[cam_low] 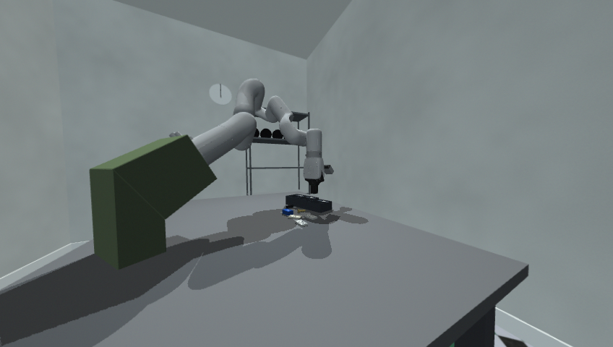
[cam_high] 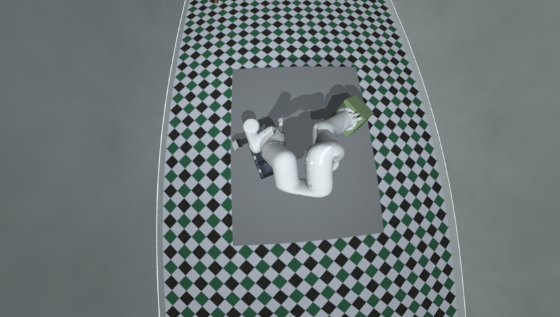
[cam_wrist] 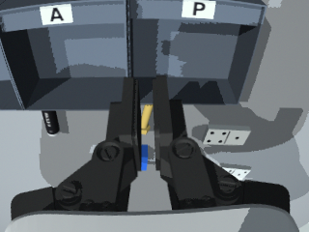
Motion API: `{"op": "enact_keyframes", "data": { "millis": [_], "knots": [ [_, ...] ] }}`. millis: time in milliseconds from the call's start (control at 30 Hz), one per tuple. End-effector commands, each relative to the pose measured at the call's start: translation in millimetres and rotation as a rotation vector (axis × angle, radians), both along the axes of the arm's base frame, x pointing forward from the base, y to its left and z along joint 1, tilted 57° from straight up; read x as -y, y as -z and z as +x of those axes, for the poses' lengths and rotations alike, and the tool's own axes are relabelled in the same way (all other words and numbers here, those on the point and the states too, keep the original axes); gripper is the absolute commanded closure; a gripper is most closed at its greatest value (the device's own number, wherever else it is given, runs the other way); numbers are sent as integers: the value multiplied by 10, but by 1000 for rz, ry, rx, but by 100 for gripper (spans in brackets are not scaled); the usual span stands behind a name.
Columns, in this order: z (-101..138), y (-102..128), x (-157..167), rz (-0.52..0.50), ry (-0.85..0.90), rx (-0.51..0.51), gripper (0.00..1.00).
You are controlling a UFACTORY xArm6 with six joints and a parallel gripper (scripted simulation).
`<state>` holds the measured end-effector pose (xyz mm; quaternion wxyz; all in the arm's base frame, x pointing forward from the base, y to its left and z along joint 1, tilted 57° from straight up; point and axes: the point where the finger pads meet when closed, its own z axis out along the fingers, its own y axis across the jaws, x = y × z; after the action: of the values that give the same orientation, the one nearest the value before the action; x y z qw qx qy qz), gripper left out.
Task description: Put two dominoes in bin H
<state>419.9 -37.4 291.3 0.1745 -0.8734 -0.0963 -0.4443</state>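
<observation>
My gripper (cam_wrist: 146,97) hangs over the table just in front of a dark row of bins (cam_low: 308,202); its fingers stand nearly together with nothing between them. In the wrist view the bins marked A (cam_wrist: 65,52) and P (cam_wrist: 193,45) are right ahead; no bin marked H shows there. Two white dominoes lie on the table to the right of the fingers, one nearer the bins (cam_wrist: 227,135) and one half hidden by the gripper body (cam_wrist: 238,172). Through the finger gap I see a blue thing (cam_wrist: 146,158) and a yellow thing (cam_wrist: 147,116) on the table below. The exterior view shows my gripper (cam_low: 313,189) above the bins' near edge.
A black cylinder (cam_wrist: 52,123) lies in front of bin A. Small objects, dominoes (cam_low: 301,222) and a blue block (cam_low: 287,211), lie before the bins. The arm's green base block (cam_low: 142,193) stands at the table's other side. A shelf (cam_low: 275,142) stands behind the table.
</observation>
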Motion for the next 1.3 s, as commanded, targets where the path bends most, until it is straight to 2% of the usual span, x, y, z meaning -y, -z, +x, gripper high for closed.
{"op": "enact_keyframes", "data": {
  "millis": [0,300,567,1267],
  "knots": [
    [-43,-41,-109,-4,5,0,93],
    [-182,-137,-513,-4,5,0,93],
    [-162,-122,-523,-4,5,0,93],
    [214,156,-719,-3,5,0,93]
  ]
}}
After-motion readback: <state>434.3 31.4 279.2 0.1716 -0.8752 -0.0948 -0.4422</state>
